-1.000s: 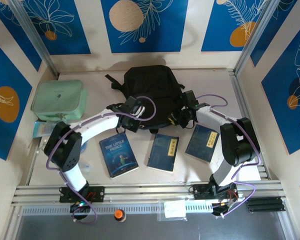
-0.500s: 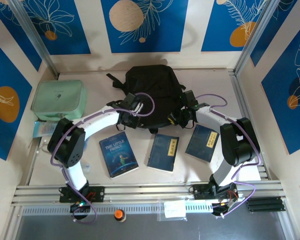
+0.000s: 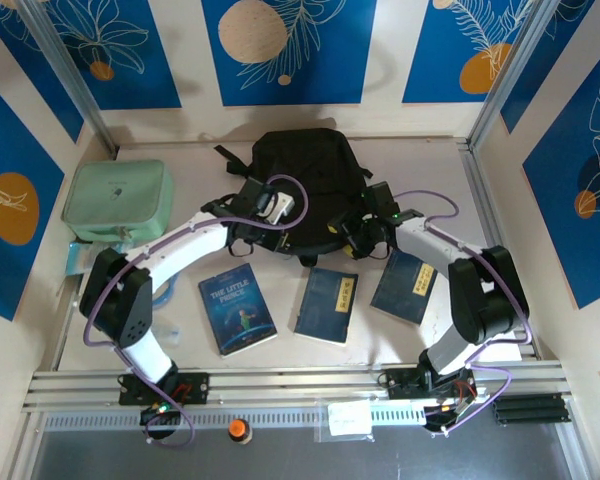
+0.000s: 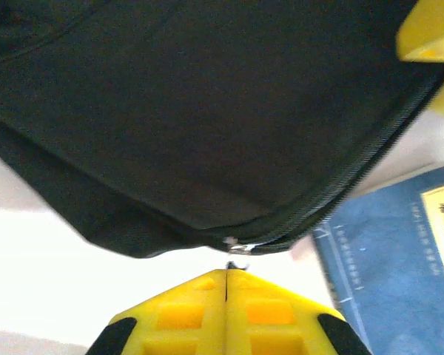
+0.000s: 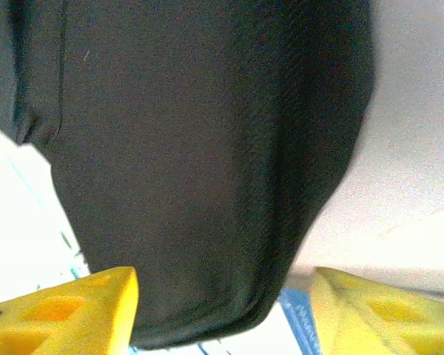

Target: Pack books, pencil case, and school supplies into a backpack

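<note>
A green soft case point(image 3: 115, 200) is lying far left on the worktop point(image 3: 185, 160). Your left fingers point(image 4: 226, 281) are pressing tight together. Their tips are sitting right at the zipper pull point(image 4: 231, 242) on the black backpack point(image 3: 305, 175), but I cannot tell if they are pinching it. The backpack is lying at the back, in the middle. Your right fingers point(image 3: 364, 233) are standing wide open, with the backpack's edge hanging between them. In front, the Little Prince book point(image 3: 237, 308), the middle book point(image 3: 326, 304) and the right book point(image 3: 405, 285) are lying flat in a row.
</note>
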Available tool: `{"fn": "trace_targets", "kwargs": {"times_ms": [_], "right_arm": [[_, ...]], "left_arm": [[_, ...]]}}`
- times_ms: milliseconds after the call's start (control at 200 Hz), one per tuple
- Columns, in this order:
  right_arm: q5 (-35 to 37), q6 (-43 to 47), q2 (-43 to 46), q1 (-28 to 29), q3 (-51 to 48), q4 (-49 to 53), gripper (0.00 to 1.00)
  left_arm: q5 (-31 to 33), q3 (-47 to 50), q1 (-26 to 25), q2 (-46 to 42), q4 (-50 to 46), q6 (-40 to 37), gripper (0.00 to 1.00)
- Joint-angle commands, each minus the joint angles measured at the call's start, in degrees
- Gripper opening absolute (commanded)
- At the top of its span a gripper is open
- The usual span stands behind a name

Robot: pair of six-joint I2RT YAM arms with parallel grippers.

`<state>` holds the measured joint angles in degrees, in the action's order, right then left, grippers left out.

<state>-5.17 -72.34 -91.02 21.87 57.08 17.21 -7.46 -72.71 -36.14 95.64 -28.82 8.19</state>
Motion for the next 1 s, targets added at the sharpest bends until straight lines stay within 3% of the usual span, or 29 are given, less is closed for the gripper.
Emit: {"fn": "trace_targets", "kwargs": {"times_ms": [0,340,410,520,570,745,995], "right_arm": [[-1.6,-6.2,2.3,3.0,-0.7,-0.4,0.67],[1.0,-11.5,-4.3,5.1,1.5,-2.9,0.69],[1.1,-10.6,-6.1,5.2,3.1,-2.8,0.59],[2.6,-8.7,-6.3,5.3,4.0,-2.8,0.21],[3.7,-8.0,-5.3,5.2,3.8,-2.5,0.11],[7.1,-5.6,-1.4,5.0,3.5,0.5,0.06],[6.4,-5.1,2.0,4.9,2.9,2.1,0.05]], "left_arm": [[-4.3,-1.1,-1.4,-0.7,1.0,1.2,0.0],[-1.9,1.3,-1.5,-1.9,0.9,1.1,0.0],[-0.8,1.7,-1.4,-2.0,0.6,1.1,0.0],[2.8,2.2,-1.3,-2.5,-1.4,0.4,0.0],[4.9,2.9,-0.8,-3.4,-2.6,-0.5,0.0],[9.5,8.1,2.6,-6.8,-2.6,-0.5,0.0],[10.9,7.9,5.1,-2.7,-1.0,-0.3,0.0]]}}
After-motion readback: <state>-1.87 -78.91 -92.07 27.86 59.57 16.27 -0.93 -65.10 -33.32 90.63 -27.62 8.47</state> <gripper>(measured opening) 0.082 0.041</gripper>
